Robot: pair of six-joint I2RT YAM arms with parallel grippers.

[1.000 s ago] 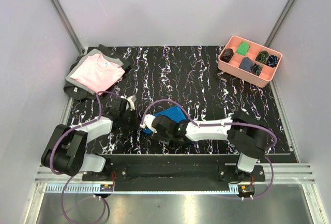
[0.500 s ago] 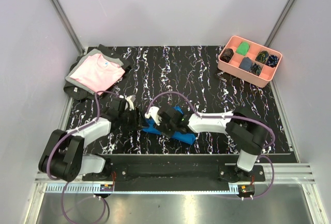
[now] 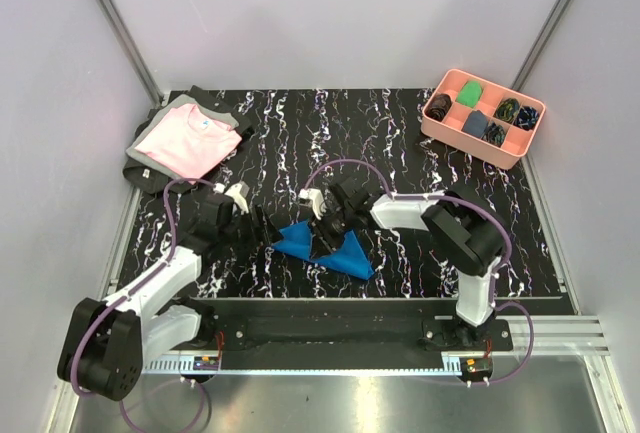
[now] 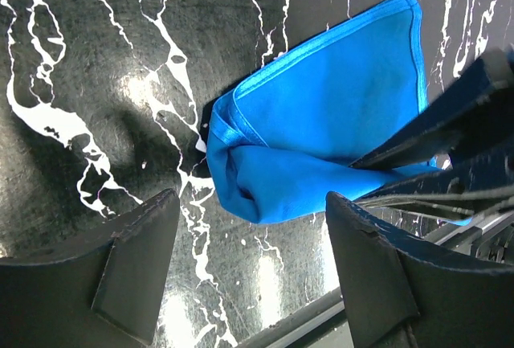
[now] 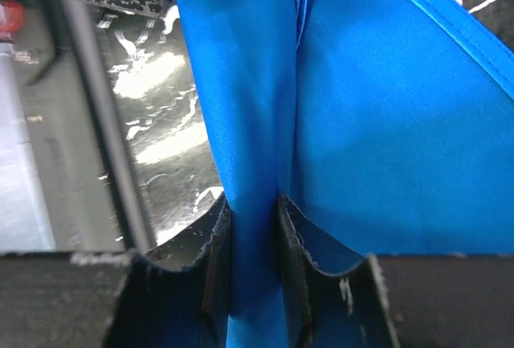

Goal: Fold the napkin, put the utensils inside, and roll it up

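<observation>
The napkin (image 3: 338,253) lies bunched on the table (image 3: 400,143), near the front edge between my two arms. It reads as matte, woven cotton: soft, with some stiffness of its own. I judge it will hold its folds but sag wherever it isn't supported. The stitched hem and corners are where I would take hold, since the doubled edge gives the pads something to bite.

My right hand (image 5: 253,227) is clamped on a fold of the cloth, a pleat running up between its fingers. My left hand (image 4: 250,199) stands apart and holds nothing, with the rolled end of the napkin just ahead of its gap.

The top view gives me the overall layout, a flattened triangular heap, but the arms hide the contact there. Only the right wrist view proves the pinch. Only the left wrist view shows the hemmed corner and the thick rolled fold beside it. The utensils I cannot find in any view.
</observation>
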